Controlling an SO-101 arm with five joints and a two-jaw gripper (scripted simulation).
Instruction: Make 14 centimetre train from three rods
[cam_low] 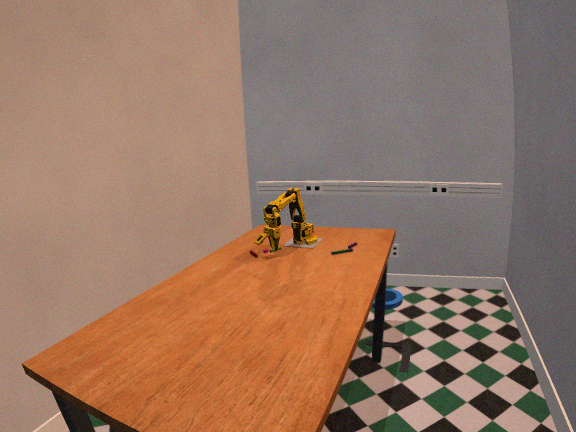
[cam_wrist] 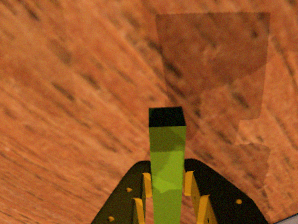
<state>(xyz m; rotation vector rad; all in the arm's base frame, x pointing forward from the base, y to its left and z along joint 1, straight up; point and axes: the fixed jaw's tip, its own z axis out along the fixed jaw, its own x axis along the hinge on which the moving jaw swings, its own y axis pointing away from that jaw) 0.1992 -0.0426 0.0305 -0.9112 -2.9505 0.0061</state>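
Observation:
In the wrist view my gripper (cam_wrist: 168, 196) is shut on a lime rod (cam_wrist: 166, 163), which sticks out past the fingertips above the bare table top. In the exterior view the gripper (cam_low: 273, 245) hangs low over the far left part of the table, beside the arm's base. A red rod (cam_low: 253, 253) and a magenta rod (cam_low: 266, 250) lie flat on the table just left of the gripper. A green rod (cam_low: 342, 251) and a purple rod (cam_low: 352, 245) lie to the right of the base.
The arm's base stands on a grey plate (cam_low: 302, 243) near the table's far edge. A blue ring (cam_low: 389, 298) lies on the checkered floor to the right of the table.

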